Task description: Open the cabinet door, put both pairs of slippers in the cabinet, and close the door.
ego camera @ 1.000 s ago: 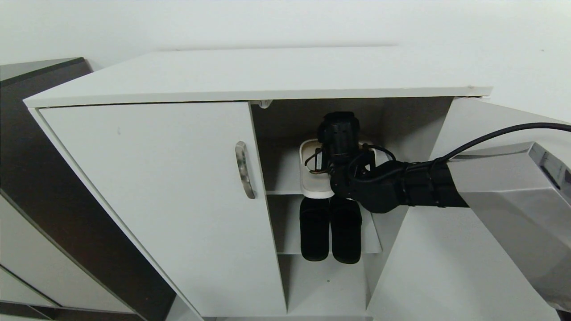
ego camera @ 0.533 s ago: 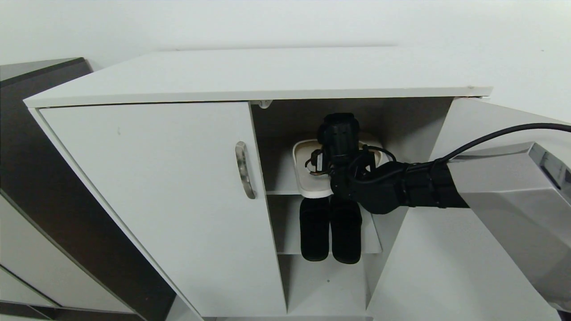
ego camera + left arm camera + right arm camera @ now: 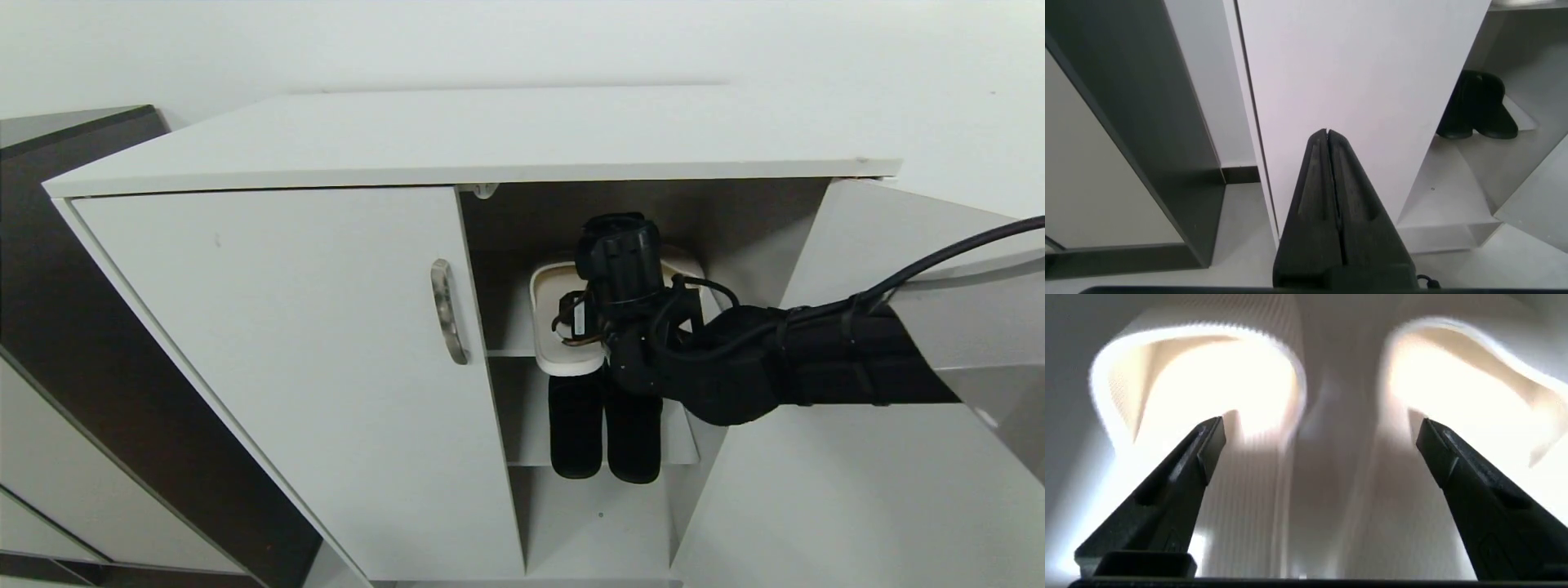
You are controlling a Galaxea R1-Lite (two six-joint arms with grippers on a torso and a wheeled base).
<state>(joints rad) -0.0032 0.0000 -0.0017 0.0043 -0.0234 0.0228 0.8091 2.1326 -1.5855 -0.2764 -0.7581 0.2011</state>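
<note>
A pair of white slippers (image 3: 557, 358) lies on the upper shelf of the white cabinet (image 3: 457, 139), heels at the shelf's front edge. My right gripper (image 3: 618, 238) is inside the cabinet just above them. In the right wrist view it is open (image 3: 1320, 429), its fingers spread wide, one over each white slipper (image 3: 1249, 392), and not touching them. A pair of black slippers (image 3: 604, 433) sits on the shelf below, heels overhanging. My left gripper (image 3: 1327, 135) is shut on nothing, low before the closed left door (image 3: 1355, 82), with the black slippers (image 3: 1478, 106) off to one side.
The right cabinet door (image 3: 816, 490) stands swung open toward me, under my right arm. The left door (image 3: 269, 351) with its metal handle (image 3: 445, 310) is closed. A dark brown unit (image 3: 82, 327) stands against the cabinet's left side. The bottom compartment (image 3: 596, 514) holds nothing.
My right arm has moved a little at the same height inside the cabinet. The white slippers have shifted slightly left and toward the shelf's front edge.
</note>
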